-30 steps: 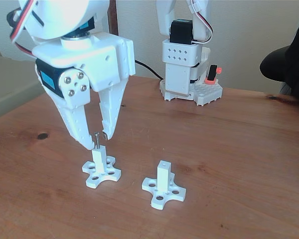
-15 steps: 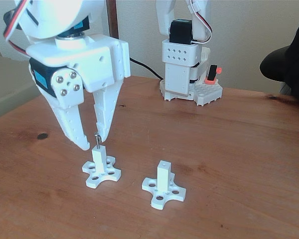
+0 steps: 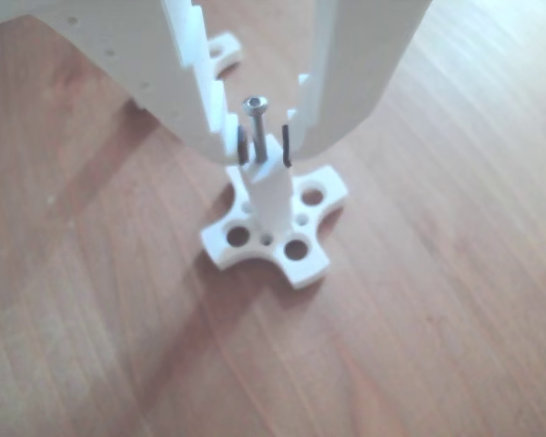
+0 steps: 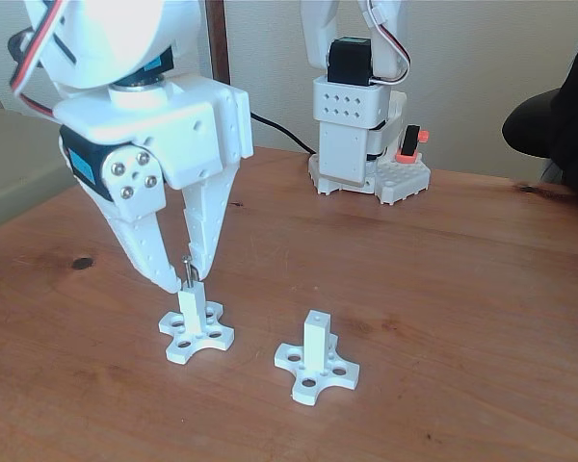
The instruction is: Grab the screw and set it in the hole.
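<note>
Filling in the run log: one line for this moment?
end effector: open, astride screw | screw: upright in left post | right post: empty

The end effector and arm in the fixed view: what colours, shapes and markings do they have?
The end effector has two long, tapering white plastic fingers. Above them sits a white housing around a black servo with a blue label and four silver screws. Red, black and white cables run along the arm.
</note>
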Action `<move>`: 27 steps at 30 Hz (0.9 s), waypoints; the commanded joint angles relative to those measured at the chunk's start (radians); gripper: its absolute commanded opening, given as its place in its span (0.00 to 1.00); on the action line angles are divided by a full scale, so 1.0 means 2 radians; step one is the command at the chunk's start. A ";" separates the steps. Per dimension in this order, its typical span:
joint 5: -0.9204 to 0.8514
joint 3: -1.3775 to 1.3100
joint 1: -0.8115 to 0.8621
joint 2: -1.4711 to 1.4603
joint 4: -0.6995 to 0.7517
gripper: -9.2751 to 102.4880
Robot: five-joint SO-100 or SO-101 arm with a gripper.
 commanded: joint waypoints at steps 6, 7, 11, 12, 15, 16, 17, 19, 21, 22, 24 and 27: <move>-0.004 -0.043 -0.002 0.018 0.007 0.11; -0.003 -0.044 -0.002 0.018 0.008 0.11; -0.002 -0.047 -0.003 0.018 0.012 0.11; -0.002 -0.048 -0.003 0.018 0.012 0.11; -0.002 -0.049 -0.004 0.018 0.012 0.11; -0.002 -0.050 -0.004 0.018 0.013 0.11; -0.002 -0.051 -0.005 0.018 0.014 0.11; -0.001 -0.053 -0.005 0.017 0.014 0.11; 0.000 -0.053 -0.005 0.017 0.013 0.11; 0.000 -0.053 -0.005 0.016 0.013 0.11; 0.000 -0.054 -0.005 0.016 0.013 0.11; 0.000 -0.054 -0.005 0.016 0.012 0.10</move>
